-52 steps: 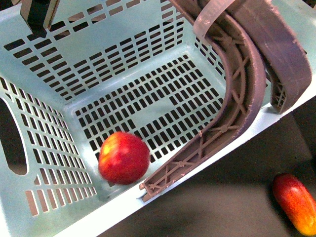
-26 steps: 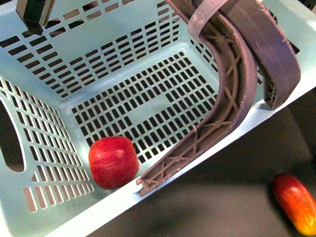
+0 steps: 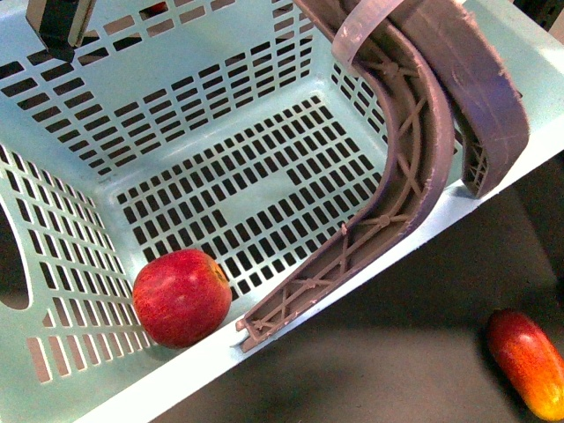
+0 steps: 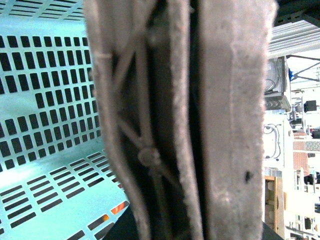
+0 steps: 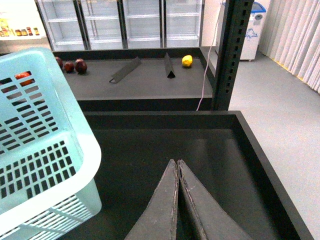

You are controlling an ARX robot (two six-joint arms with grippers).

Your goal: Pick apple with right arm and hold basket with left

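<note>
Apple in the basket, right tool clenched and empty.

Nearest, a long red-and-yellow fruit lay on the dark bench, outside the basket and well apart from it. The apple rested on the basket's slotted floor in its near left corner, against the near wall. The two brown handles curved up side by side from the right part of the near rim. In the left wrist view they filled the picture at close range and hid the left tool, so I could not tell its grip. The right tool had its fingers pressed together with nothing between them, above the bench beside a corner of the basket. Farther off, a yellow fruit and some dark red fruits lay on a black shelf.
</note>
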